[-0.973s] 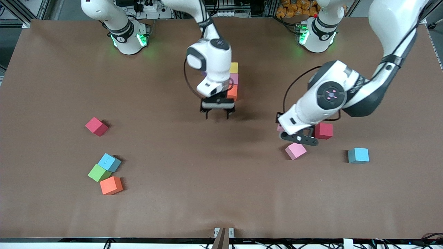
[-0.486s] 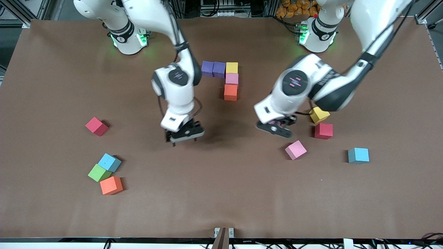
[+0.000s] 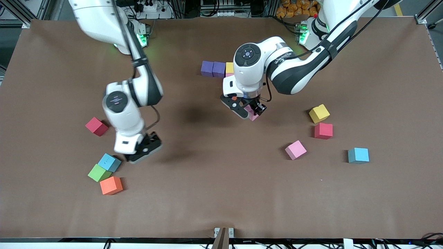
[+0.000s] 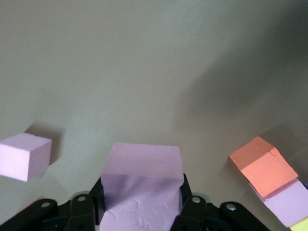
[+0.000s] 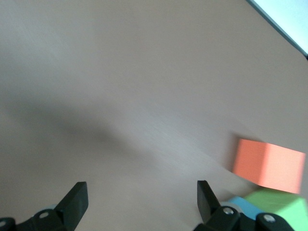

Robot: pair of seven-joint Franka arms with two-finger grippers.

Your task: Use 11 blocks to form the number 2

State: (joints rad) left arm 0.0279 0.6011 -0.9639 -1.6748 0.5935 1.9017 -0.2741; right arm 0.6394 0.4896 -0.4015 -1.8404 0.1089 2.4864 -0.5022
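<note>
Five blocks placed, a sixth on its way

Our left gripper (image 3: 250, 110) carries a pink block (image 4: 142, 185) over the desk (image 3: 214, 193) beside the number 2 (image 3: 218, 69); right gripper (image 5: 139, 199), released, hovers near spare cubes (image 3: 105, 173); next, we set it beside the orange block (image 4: 262, 166)

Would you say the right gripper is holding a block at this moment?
No: in the right wrist view the right gripper stands open with only bare table between its fingers.

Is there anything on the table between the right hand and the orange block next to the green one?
No. In the right wrist view, only bare brown table lies between the open right hand and that orange block.
</note>
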